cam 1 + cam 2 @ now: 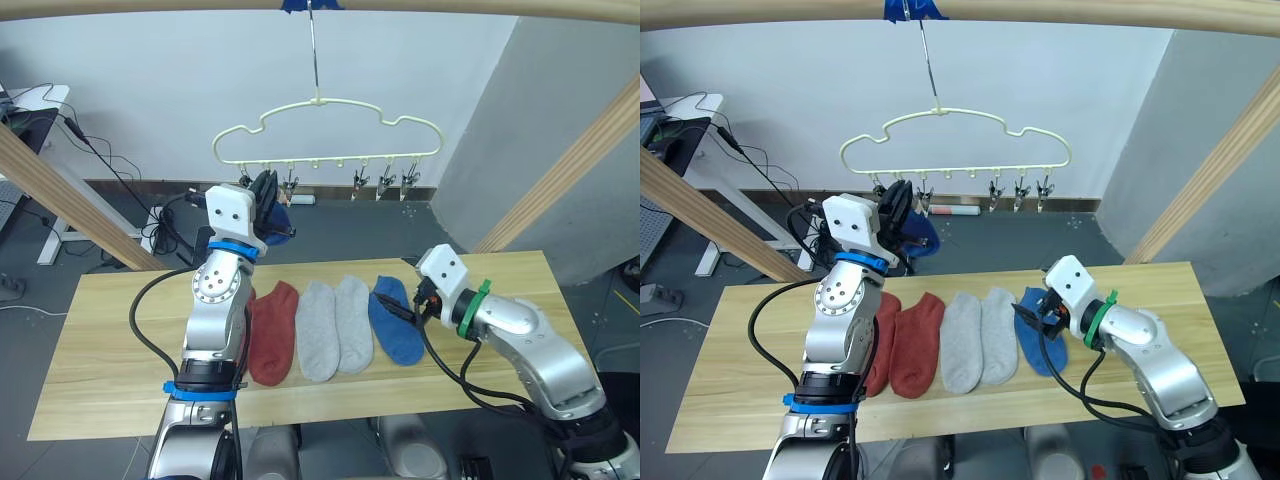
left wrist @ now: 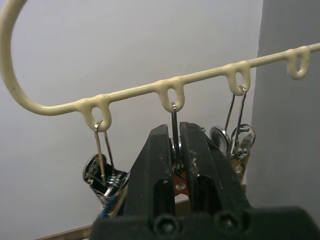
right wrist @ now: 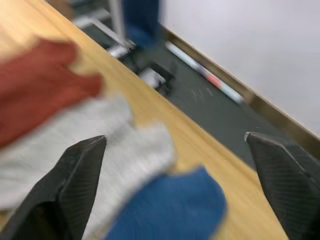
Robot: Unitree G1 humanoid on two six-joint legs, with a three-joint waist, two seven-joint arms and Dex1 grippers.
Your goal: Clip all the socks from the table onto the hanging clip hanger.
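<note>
Head view: right gripper low over blue sock, jaws wide; socks in a row mid-desk. Left wrist view: left gripper clamped on a clip of clip hanger.

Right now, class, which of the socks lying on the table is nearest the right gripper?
The blue sock, at the right end of the row on the table. The right gripper hovers open directly above it; the grey and red socks lie farther left.
</note>
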